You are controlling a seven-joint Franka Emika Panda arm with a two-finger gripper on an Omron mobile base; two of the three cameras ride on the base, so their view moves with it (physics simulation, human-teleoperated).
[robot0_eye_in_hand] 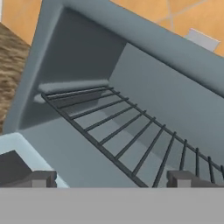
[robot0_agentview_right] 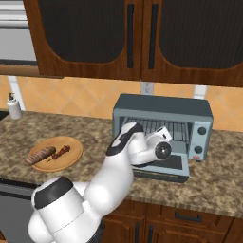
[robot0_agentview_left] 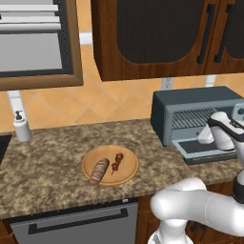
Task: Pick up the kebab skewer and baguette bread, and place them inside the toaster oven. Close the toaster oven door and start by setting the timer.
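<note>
While tool (robot0_eye_in_hand: 109, 179) gapes empty at toaster oven (robot0_agentview_left: 190, 114) mouth, baguette bread (robot0_agentview_left: 99, 171), kebab skewer (robot0_agentview_left: 116, 162) lie far left.

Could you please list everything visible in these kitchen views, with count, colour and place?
baguette: one, brown with pale slashes, on the plate's left half.
skewer: one, dark red and brown chunks, on the plate beside the baguette.
plate: one, round, wooden tan, on the counter left of the oven.
oven: one, grey-blue, on the counter against the wall.
door: one, dark glass, folded down open.
rack: one, dark wire, inside the oven.
soap bottle: one, white, far left on the counter.
counter: one, speckled brown.
cabinets: dark wood, above the counter.
outlet: one, grey, on the orange tiled wall.
gripper: one, dark fingers, open, at the oven mouth.
</note>
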